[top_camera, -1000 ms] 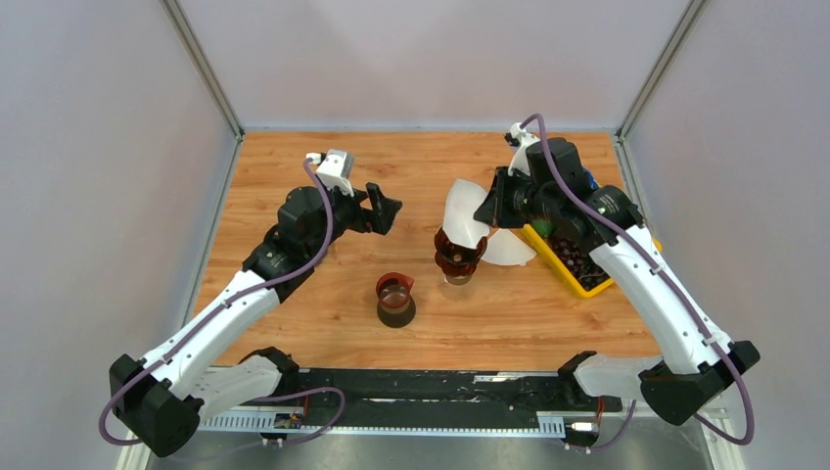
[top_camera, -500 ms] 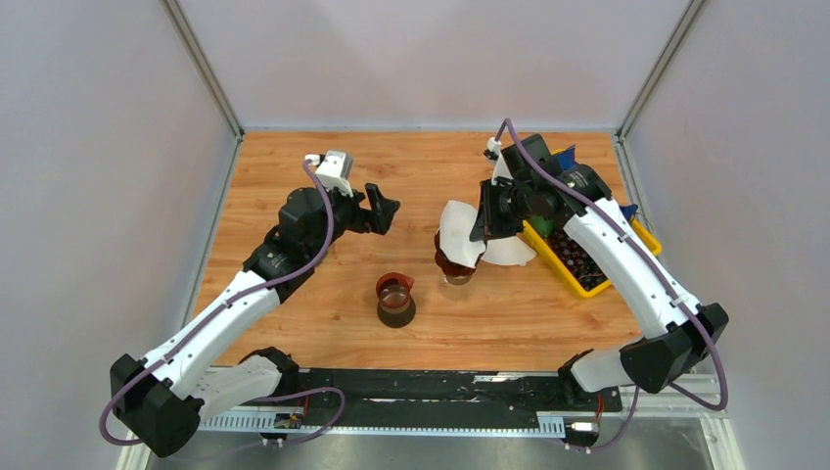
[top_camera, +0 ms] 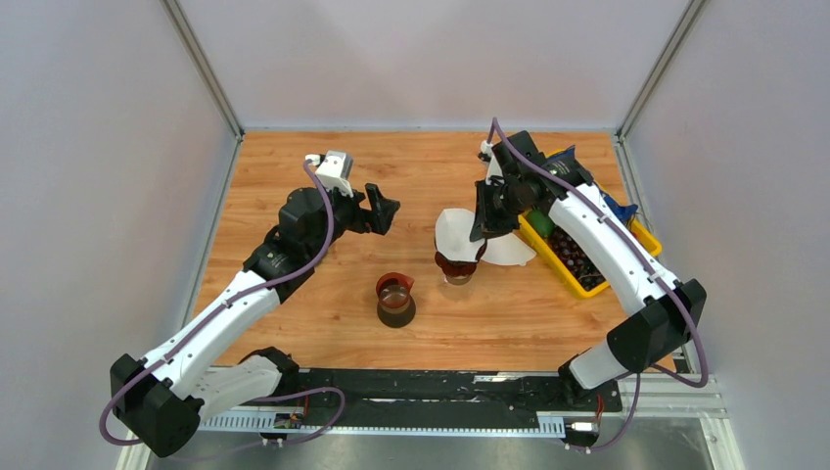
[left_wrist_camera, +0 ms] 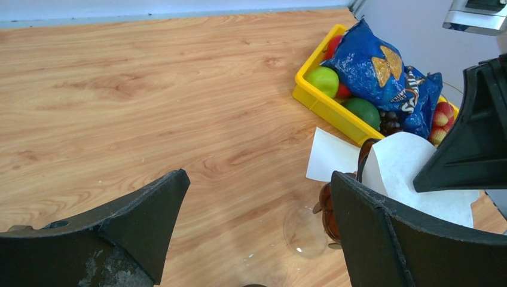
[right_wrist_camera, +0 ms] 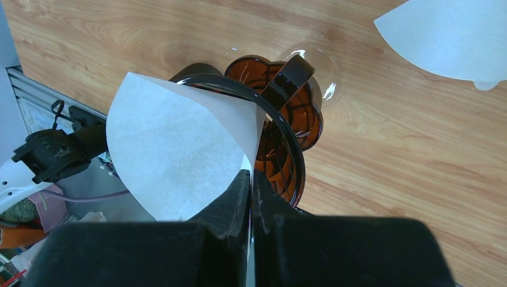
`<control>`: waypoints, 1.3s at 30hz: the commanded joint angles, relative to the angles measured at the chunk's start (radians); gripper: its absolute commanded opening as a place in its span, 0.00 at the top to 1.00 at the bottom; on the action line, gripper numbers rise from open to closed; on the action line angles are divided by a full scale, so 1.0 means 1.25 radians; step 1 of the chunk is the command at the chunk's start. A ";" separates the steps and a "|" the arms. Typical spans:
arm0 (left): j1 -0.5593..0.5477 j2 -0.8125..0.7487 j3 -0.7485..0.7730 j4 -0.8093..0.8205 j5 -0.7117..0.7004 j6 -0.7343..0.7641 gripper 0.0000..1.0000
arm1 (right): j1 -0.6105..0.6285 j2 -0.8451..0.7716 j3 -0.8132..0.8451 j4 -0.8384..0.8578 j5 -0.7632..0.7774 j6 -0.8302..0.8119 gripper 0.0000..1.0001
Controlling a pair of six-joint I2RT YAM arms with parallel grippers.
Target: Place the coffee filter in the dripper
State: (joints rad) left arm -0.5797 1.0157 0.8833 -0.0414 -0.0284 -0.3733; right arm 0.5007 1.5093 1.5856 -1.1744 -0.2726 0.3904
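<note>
The white coffee filter (top_camera: 456, 231) (right_wrist_camera: 173, 149) is pinched at its edge between the fingers of my right gripper (top_camera: 482, 227) (right_wrist_camera: 251, 176), which is shut on it. The paper cone hangs over the rim of the dark amber dripper (top_camera: 457, 264) (right_wrist_camera: 287, 137), its lower edge touching the rim. How far it reaches inside, I cannot tell. My left gripper (top_camera: 384, 211) (left_wrist_camera: 258, 178) hovers open to the left of the dripper (left_wrist_camera: 327, 206), holding nothing. In the left wrist view the filter (left_wrist_camera: 406, 173) shows behind the right finger.
A second white filter (top_camera: 511, 251) (right_wrist_camera: 454, 36) lies flat on the table right of the dripper. A yellow tray (top_camera: 585, 284) (left_wrist_camera: 323, 101) with fruit and a blue chips bag (left_wrist_camera: 370, 60) stands at the right. A small brown glass carafe (top_camera: 395, 299) sits front centre.
My right gripper has moved straight down, bringing the filter from above the dripper onto its rim. The left arm has not moved.
</note>
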 commanded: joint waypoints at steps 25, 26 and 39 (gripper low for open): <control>0.005 -0.015 -0.008 0.000 0.010 0.021 0.00 | -0.003 -0.054 0.125 -0.026 0.082 -0.010 0.56; 0.005 -0.015 -0.007 0.000 0.009 0.021 0.00 | -0.004 -0.059 0.131 -0.026 0.089 -0.010 0.56; 0.005 -0.017 -0.008 -0.001 0.003 0.021 0.00 | 0.069 -0.046 0.128 0.032 0.035 -0.010 0.72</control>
State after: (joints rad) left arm -0.5797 1.0149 0.8776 -0.0429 -0.0277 -0.3611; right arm 0.5224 1.4441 1.7405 -1.1763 -0.2409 0.3721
